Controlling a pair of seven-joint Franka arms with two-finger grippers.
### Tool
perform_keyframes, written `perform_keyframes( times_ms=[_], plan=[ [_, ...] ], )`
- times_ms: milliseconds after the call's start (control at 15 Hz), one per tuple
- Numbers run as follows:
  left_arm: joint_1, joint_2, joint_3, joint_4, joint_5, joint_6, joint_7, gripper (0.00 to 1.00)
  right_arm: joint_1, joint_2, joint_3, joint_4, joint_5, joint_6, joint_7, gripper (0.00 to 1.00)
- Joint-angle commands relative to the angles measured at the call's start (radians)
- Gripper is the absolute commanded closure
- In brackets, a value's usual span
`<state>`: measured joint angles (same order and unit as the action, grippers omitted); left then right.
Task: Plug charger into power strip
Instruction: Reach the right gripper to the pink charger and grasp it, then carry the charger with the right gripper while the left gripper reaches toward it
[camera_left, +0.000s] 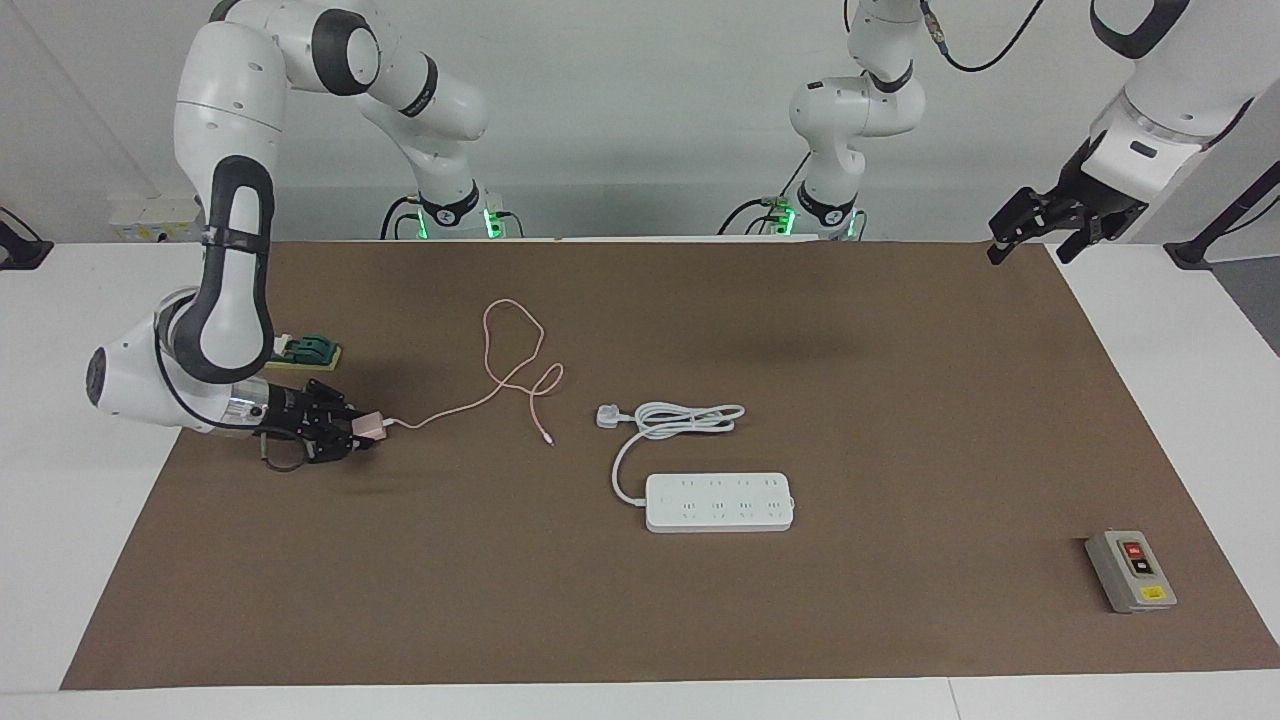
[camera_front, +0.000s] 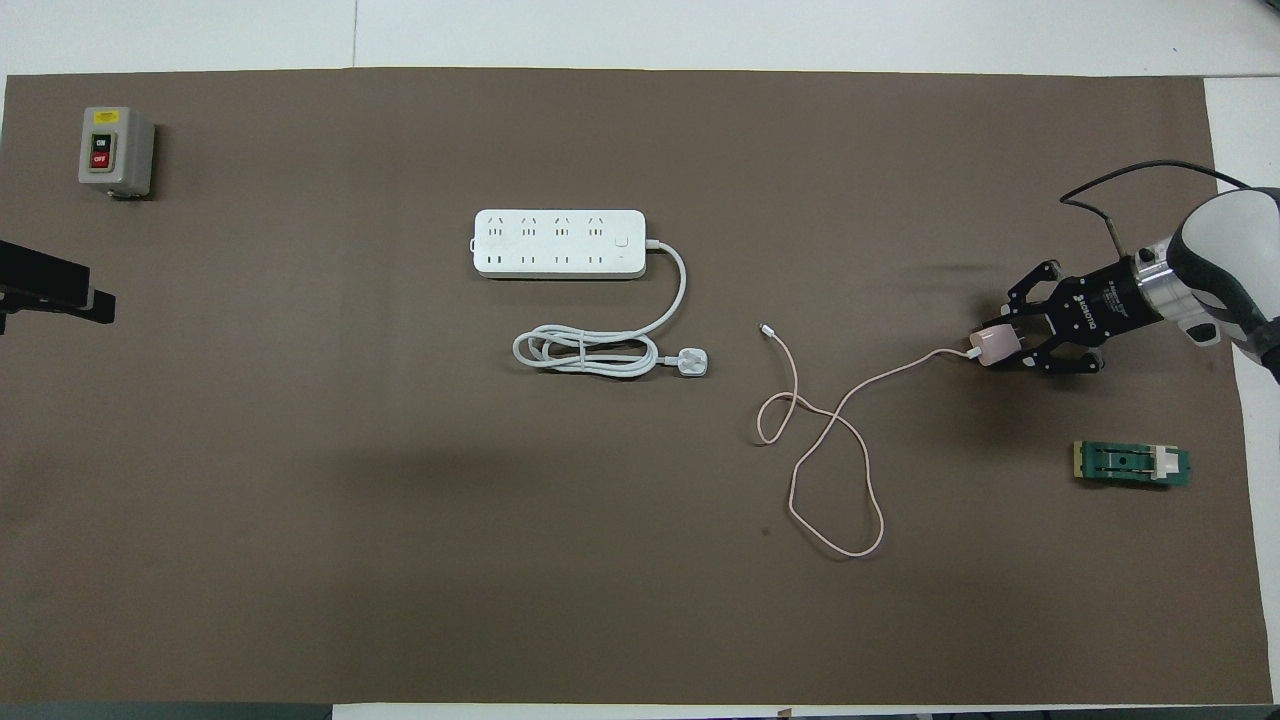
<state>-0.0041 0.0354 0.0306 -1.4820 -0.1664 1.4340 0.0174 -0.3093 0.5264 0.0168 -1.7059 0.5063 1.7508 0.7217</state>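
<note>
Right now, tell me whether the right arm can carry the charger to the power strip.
Probably yes: the right gripper is shut on the charger, and bare mat lies between it and the power strip; only the charger's slack cable trails.

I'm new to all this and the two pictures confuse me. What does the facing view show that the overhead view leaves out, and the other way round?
Only the facing view shows most of the arms, with their bases, and the left hand raised at its own end of the table, waiting, open. Only the overhead view looks squarely down on the power strip's two rows of sockets. Both show the right hand shut on the pink charger, its cable trailing on the brown mat, the grey switch box and a small green part.
</note>
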Motion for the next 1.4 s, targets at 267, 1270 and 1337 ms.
perform_keyframes(
  times_ms=[267,1270,1337],
  plan=[
    [0.182,0.061,0.003,-0.113,-0.499,0.034,0.11,0.0,0.18,-0.121,0.011,0.14,0.018,-0.168,0.312,1.0],
    [0.018,0.086,-0.008,-0.552,-1.242,0.233,0.483,0.0,0.662,-0.151,0.009,0.241,0.172,0.111,0.852,1.0],
    [-0.003,0.087,-0.008,-0.575,-1.266,0.241,0.484,0.0,0.68,-0.151,0.009,0.239,0.17,0.119,0.872,1.0]
  ],
)
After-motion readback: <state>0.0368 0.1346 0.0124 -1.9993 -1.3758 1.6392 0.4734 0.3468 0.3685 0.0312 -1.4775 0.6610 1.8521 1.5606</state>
